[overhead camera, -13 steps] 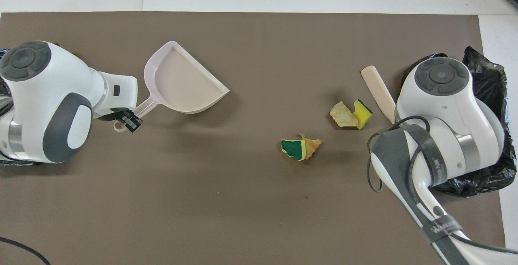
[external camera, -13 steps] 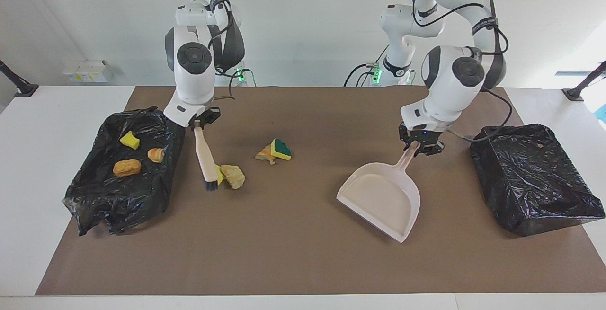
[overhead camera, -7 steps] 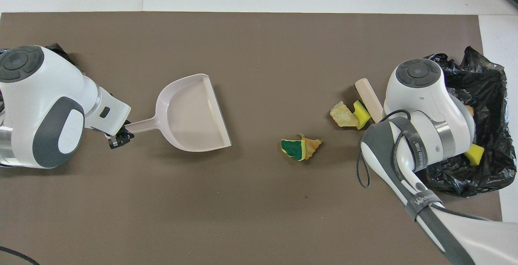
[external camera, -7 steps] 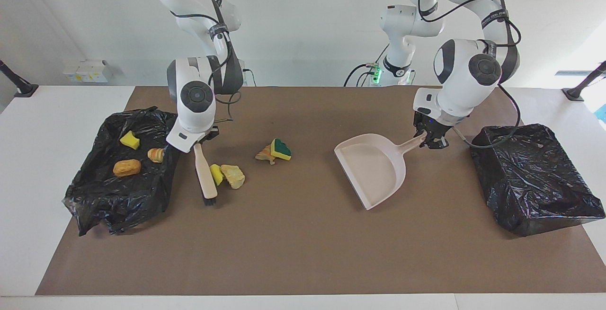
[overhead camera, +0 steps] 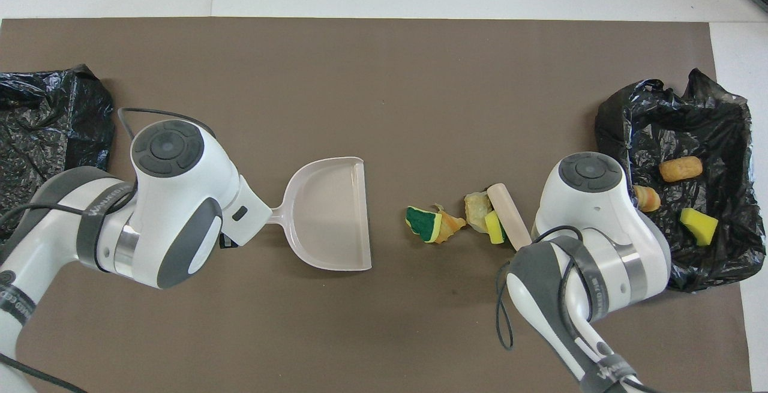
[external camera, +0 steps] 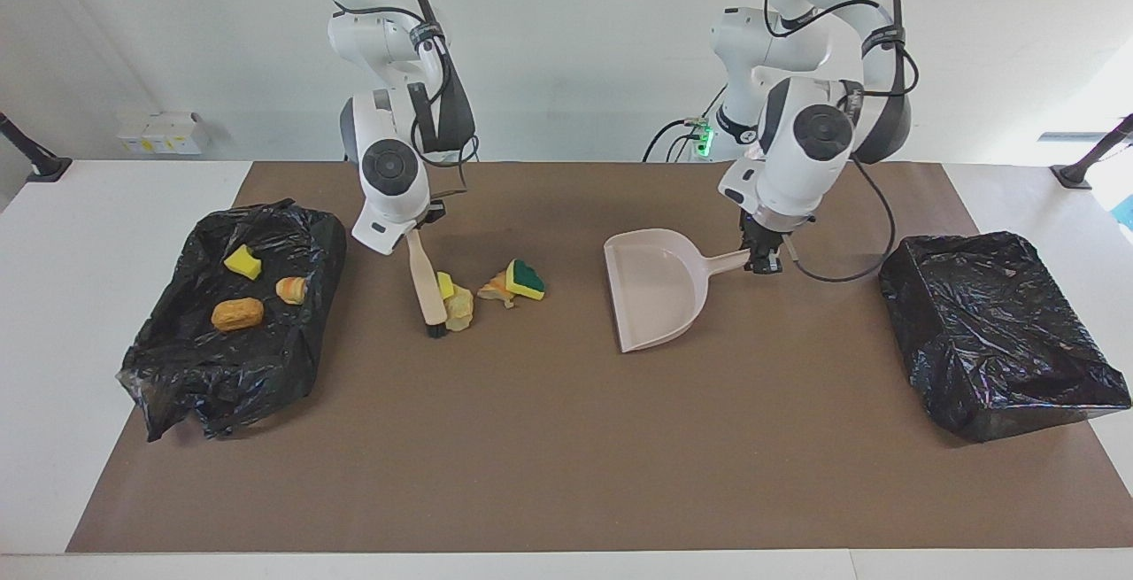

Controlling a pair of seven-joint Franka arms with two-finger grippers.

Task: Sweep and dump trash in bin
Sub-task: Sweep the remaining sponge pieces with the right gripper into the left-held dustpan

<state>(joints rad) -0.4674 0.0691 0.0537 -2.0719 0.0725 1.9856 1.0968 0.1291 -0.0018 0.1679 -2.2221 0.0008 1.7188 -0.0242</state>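
On the counter (external camera: 53, 297) lies a brown mat (external camera: 566, 474), and at each end of it sits a black bag (external camera: 1000, 332); the second bag (external camera: 230, 359), at the right arm's end, holds three scraps: a yellow one (external camera: 242, 262), a striped one (external camera: 291, 290) and a tan-orange one (external camera: 237, 313). Between the bags, toward the left arm's end, the beige dustpan (external camera: 655, 297) rests on the mat with its open mouth turned toward the loose trash. The left claw (external camera: 761, 259) is clamped shut on the dustpan's handle. The right claw (external camera: 416, 224) is closed on the handle of the brush (external camera: 427, 283), which slants down so its dark bristles meet the mat. Touching the brush on its dustpan side are a yellow scrap (external camera: 445, 285) and a pale crumbly chunk (external camera: 459, 313). Just beside them, closer to the dustpan, lie a yellow-and-green scrap (external camera: 526, 278) and an orange-tan shred (external camera: 496, 287), touching each other and apart from the dustpan's lip.
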